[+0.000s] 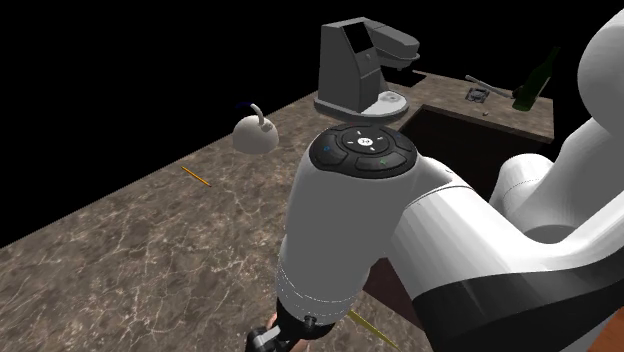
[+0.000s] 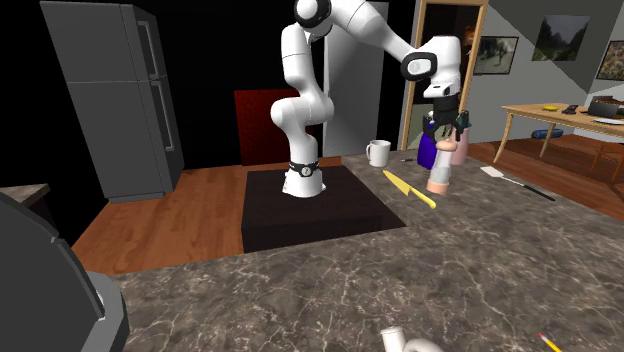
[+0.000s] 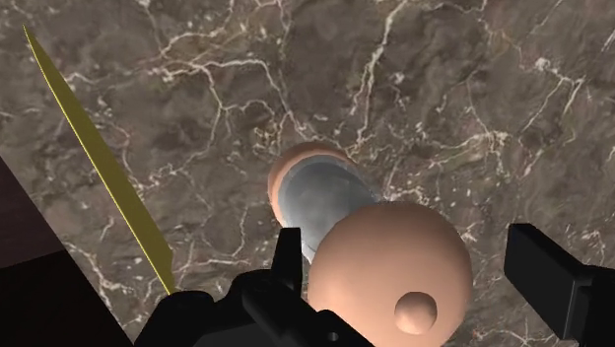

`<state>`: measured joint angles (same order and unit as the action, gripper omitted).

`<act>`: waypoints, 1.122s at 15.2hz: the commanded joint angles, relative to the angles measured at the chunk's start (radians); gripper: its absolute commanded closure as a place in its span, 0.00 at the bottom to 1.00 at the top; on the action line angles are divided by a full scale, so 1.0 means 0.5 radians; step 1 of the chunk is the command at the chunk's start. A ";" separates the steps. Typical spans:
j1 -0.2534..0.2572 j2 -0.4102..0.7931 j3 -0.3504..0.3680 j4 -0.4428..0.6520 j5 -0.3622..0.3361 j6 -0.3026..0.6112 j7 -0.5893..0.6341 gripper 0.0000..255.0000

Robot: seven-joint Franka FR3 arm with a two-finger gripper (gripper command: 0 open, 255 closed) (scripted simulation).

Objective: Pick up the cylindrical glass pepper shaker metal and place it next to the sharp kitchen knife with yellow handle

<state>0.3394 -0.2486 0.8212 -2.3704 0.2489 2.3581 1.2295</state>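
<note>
bench (image 3: 444, 89): smooth brown marble look, pale veins, slight polish. shaker (image 3: 320, 192): matt peach-pink ends, grey metal-looking middle with soft sheen. knife (image 3: 99, 166): flat matt yellow all over. arm (image 1: 350, 230): glossy white shell. hand (image 3: 410, 258): matt black. floor (image 2: 190, 210): wood planks, light sheen.

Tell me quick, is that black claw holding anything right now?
Gripper: open, its fingers apart on either side of the pink-capped pepper shaker, not clasping it.

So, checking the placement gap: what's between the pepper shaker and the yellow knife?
Nothing: in the wrist view, only bare marbled countertop separates the pepper shaker from the yellow knife.
</note>
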 commanded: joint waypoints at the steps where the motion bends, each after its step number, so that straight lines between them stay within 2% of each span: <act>1: 0.000 0.000 0.000 0.000 0.000 0.000 0.000 0.00; 5: 0.000 0.000 0.000 0.000 0.000 0.000 0.000 0.00; 9: 0.059 -0.204 -0.123 0.104 0.104 -0.288 -0.085 0.00; 17: 0.060 -0.203 -0.124 0.104 0.104 -0.288 -0.085 0.00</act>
